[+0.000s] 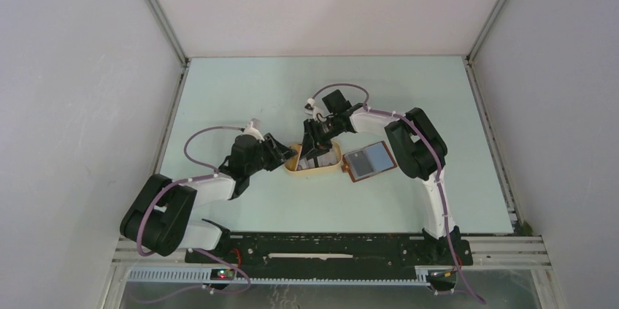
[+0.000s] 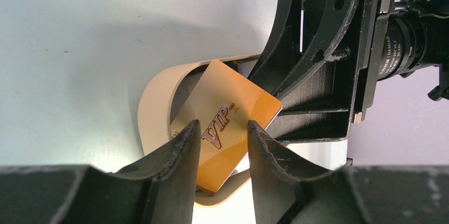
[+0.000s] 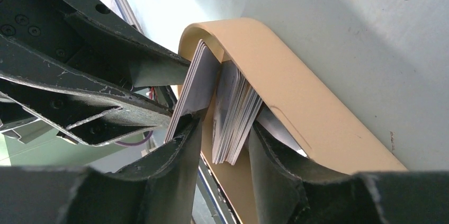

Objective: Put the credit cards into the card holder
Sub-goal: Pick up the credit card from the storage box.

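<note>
Now, the oval cream tray [image 3: 296, 86] lies mid-desk, long axis along the near edge, and the open reddish-brown leather card holder [image 1: 368, 161] sits just beside its end toward the right edge, nearer your right arm [image 1: 416, 148]. The thin plastic credit cards [image 3: 233, 123] stand edgewise in the tray. Your right gripper [image 3: 225, 128] straddles them, clamped or not, unclear; your left gripper [image 2: 223, 124], jaws parted, holds nothing

The tray [image 1: 314, 172] lies in the middle of the desk [image 1: 241, 97], with the open wallet [image 1: 370, 161] just beside its right end. In the tray, cards [image 3: 233, 113] stand on edge. The left arm's fingers [image 2: 177, 147] are at the tray's left end, before a tilted card [image 2: 227, 113]. The right arm's fingers [image 3: 267, 152] reach in from behind, either side of the stack.
</note>
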